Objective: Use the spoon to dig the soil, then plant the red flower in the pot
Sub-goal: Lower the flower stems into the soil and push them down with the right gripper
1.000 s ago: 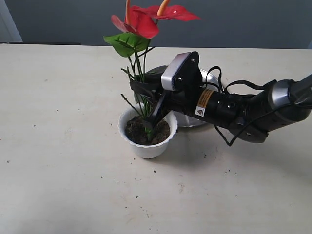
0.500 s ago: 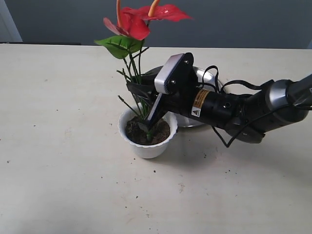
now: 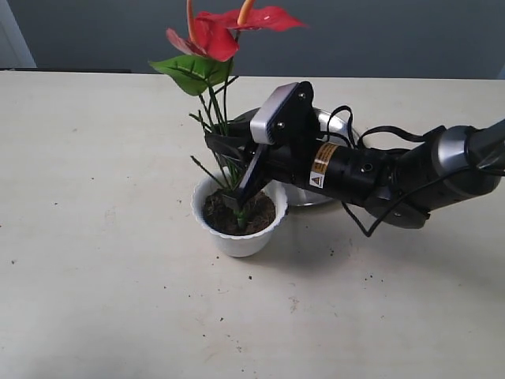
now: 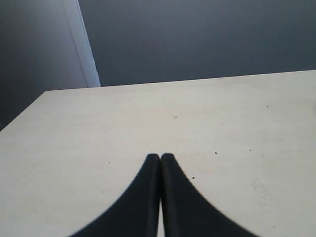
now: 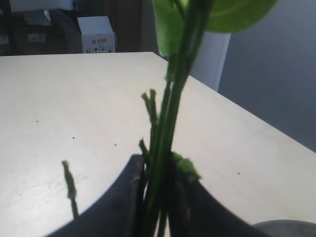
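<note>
Right gripper (image 3: 239, 199) clamps red flower (image 3: 225, 35) stems over pot (image 3: 239, 237); seat them upright at soil (image 3: 221, 213) centre, leaning toward 12 o'clock, before letting go

Pale beige table (image 3: 95, 237) with scattered dark crumbs, dark grey wall (image 3: 394, 35) behind, white cardboard box (image 5: 96, 34) beyond.

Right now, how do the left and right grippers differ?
The right gripper is shut on the flower stems, holding them over the pot; the left gripper is shut on nothing, over bare table. The right shows in the exterior view; the left does not. Both have black fingers.
</note>
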Controlling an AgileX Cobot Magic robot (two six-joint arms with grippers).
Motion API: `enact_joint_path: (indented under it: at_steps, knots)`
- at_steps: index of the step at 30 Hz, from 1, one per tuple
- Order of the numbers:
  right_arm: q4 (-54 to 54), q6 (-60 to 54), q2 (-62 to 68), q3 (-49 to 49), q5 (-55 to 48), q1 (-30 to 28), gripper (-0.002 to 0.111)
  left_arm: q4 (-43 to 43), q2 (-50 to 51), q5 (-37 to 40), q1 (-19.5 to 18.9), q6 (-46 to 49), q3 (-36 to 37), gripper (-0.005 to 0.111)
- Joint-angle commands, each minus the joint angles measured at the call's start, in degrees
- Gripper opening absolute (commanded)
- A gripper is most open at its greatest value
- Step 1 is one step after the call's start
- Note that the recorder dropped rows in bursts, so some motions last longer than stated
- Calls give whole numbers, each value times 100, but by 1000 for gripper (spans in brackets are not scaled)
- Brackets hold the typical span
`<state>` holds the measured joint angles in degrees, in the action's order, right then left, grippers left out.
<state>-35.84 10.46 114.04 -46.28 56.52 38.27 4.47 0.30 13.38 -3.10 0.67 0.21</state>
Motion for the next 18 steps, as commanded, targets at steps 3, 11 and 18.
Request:
enact_joint_path:
  at_steps: [3, 11, 18]
  knots:
    - [-623, 223, 155, 164, -1037, 58, -1, -44, -30, -18, 41, -9, -21, 0]
    - [-568, 223, 155, 164, -1162, 176, 4, -44, -30, -7, 41, -9, -21, 0]
    - [-465, 472, 155, 164, -1185, 176, 40, -44, -30, -7, 41, -9, -21, 0]
